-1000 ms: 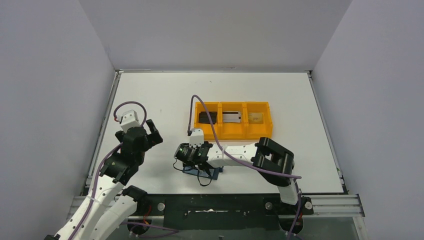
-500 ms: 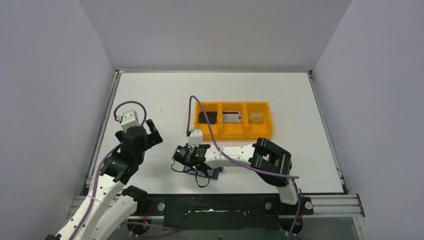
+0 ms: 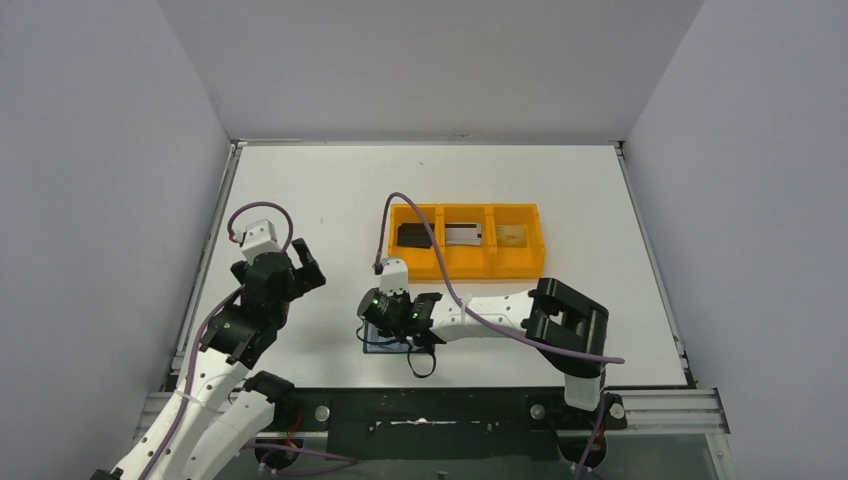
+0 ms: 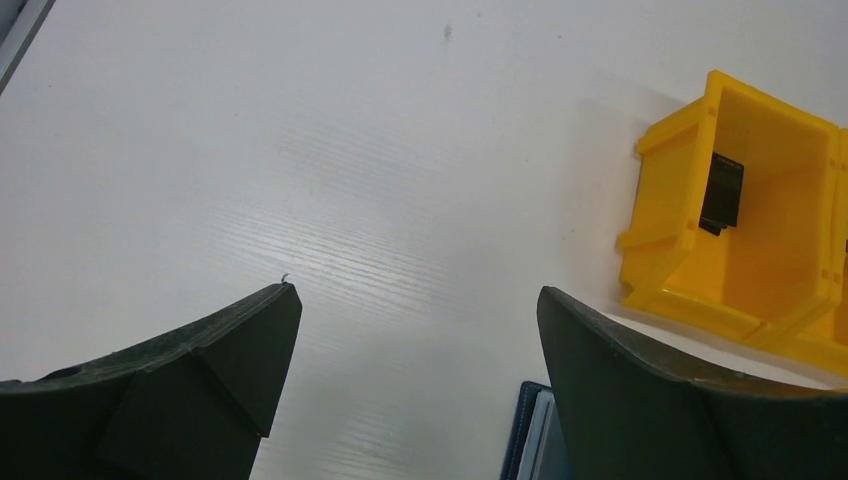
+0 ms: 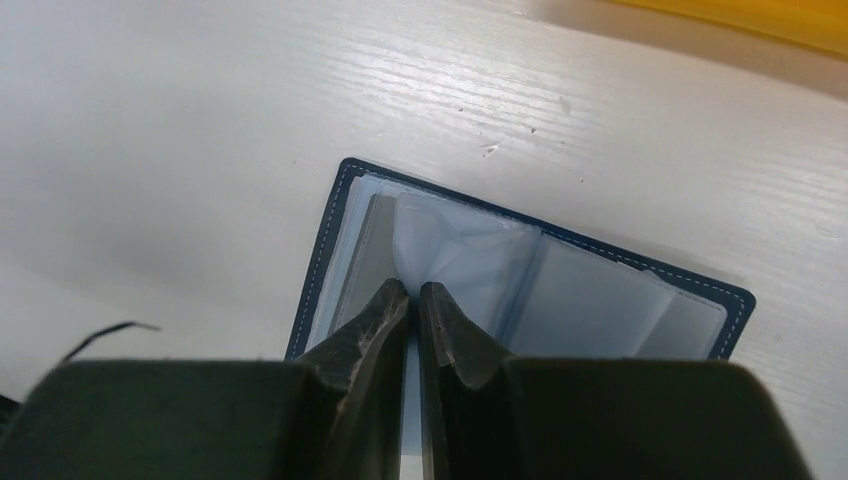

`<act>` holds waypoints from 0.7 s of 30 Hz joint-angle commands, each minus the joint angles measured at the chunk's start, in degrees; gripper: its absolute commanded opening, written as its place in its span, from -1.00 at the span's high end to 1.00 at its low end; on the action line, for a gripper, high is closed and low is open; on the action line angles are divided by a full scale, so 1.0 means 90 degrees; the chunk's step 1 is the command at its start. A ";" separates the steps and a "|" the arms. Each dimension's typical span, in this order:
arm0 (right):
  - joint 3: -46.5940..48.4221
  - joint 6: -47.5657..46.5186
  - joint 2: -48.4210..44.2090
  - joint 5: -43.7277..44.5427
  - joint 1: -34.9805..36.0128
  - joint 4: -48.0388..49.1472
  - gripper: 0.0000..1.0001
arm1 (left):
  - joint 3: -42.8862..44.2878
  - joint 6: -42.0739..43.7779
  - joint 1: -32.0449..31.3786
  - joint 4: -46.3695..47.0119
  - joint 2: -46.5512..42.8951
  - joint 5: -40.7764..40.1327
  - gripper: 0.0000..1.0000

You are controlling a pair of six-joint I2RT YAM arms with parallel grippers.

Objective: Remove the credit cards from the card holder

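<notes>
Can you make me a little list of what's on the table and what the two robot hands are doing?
wallet: card holder lies open, pockets up, on the table
bin: orange tray, three compartments, beyond it
in bin: black card left, silver card middle, gold card right, seen from the top
right arm: right gripper fingers nearly together, tips on a card holder pocket; whether a card is pinched, cannot tell
left arm: left gripper wide open, holding nothing, above bare table
</notes>
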 commanded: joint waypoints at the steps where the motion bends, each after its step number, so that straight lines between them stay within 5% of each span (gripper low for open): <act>1: -0.0435 -0.0263 -0.0708 -0.0342 -0.0117 0.1136 0.82 | 0.0070 0.0079 0.0042 0.0333 -0.0021 0.0040 -0.82; 13: -0.2074 -0.0092 -0.1591 -0.0904 -0.0363 0.2807 0.75 | 0.0070 0.0082 0.0044 0.0334 0.0004 0.0055 -0.82; 21: -0.3117 -0.0075 -0.2064 -0.2275 -0.1021 0.4426 0.74 | 0.0070 0.0092 0.0053 0.0341 0.0034 0.0090 -0.82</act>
